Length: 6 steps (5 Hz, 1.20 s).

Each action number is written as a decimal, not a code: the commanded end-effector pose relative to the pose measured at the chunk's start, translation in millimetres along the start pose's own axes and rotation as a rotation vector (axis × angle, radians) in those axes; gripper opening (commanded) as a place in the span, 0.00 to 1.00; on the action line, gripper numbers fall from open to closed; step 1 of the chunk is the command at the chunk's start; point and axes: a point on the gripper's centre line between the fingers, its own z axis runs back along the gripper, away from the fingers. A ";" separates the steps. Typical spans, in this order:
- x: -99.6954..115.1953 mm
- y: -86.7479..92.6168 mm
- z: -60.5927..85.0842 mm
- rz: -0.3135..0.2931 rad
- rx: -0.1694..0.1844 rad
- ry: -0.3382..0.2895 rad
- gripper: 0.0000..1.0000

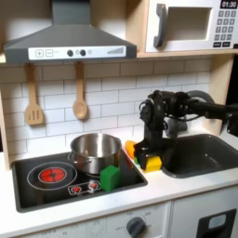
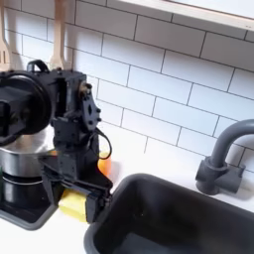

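My gripper (image 1: 147,156) (image 2: 73,194) points down over the counter strip between the stove and the sink. Its black fingers (image 2: 49,183) stand apart, so it looks open. A yellow object (image 1: 152,165) (image 2: 71,206) lies on the counter right under it, between the fingertips; whether they touch it I cannot tell. An orange object (image 2: 102,167) sits just behind the gripper, partly hidden by it. A green block (image 1: 111,177) rests on the stove's front right corner, to the first exterior view's left of the gripper.
A steel pot (image 1: 95,151) (image 2: 18,159) stands on the black stove (image 1: 42,178). The dark sink (image 1: 200,156) (image 2: 174,223) lies to the right in both exterior views, with a grey faucet (image 2: 220,159). Two wooden utensils (image 1: 80,98) hang on the tiled wall.
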 end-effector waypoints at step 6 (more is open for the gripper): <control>-7.6 4.5 -4.1 -0.013 0.014 -0.077 0.00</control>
